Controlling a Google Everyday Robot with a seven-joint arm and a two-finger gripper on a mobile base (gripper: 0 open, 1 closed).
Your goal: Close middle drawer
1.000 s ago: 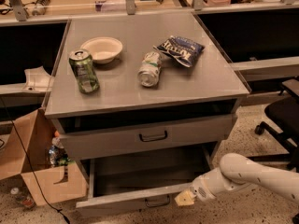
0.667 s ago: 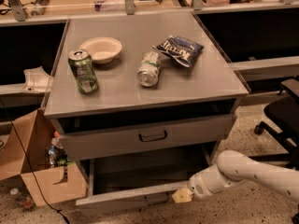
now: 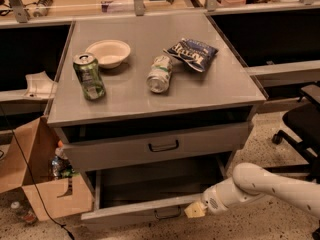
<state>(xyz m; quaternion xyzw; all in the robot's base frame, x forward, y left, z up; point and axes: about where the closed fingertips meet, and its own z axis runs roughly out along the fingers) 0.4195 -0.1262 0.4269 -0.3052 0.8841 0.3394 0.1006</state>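
Since 1.0 s ago: hand (image 3: 194, 211) shifted slightly left; middle drawer (image 3: 125, 213) looks about as far out as before.

- Hand sits low, at right end of the middle drawer's front, touching or just at it. White arm (image 3: 270, 184) comes in from lower right. Clenched or released: cannot tell.
- Middle drawer is pulled well out under the top drawer (image 3: 125, 154), grey tray open to view. Small dark handle (image 3: 167, 213) on the front, just left of the hand.
- Top drawer front has a dark gap above it, below the worktop (image 3: 220, 91).
- Box (image 3: 42, 194) on the floor, left of the cabinet. Chair (image 3: 302, 121) at right edge.
- On the worktop: green can (image 3: 89, 76) upright at left, leaning a little. Second can (image 3: 159, 74) lies on its side near the middle. Bowl (image 3: 108, 52) behind the green can. Chip bag (image 3: 192, 54) just beyond the lying can.
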